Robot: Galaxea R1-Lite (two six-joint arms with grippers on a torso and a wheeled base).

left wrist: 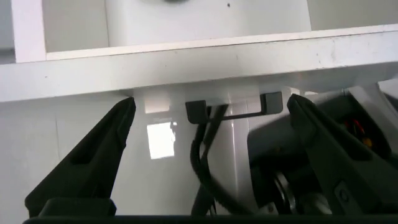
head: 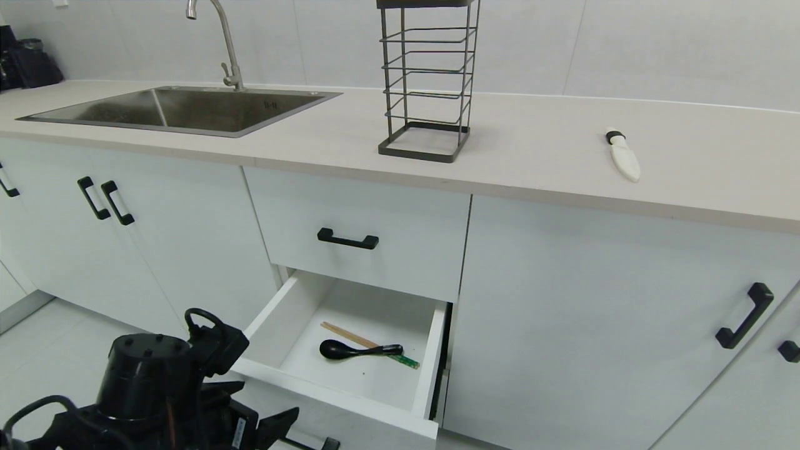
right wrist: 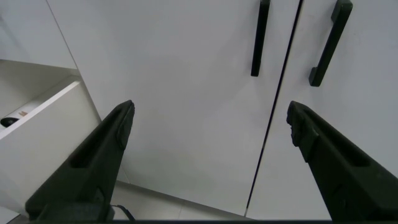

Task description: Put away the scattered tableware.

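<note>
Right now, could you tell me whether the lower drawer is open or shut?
Open: the lower drawer is pulled out, showing a black spoon and chopsticks inside.

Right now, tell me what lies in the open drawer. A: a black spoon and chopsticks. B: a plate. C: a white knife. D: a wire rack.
A: the black spoon and the chopsticks lie together on the floor of the open drawer, while the white knife rests up on the counter.

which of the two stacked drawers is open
The lower drawer, pulled out with a black spoon and chopsticks lying inside; the upper drawer right above it is shut.
</note>
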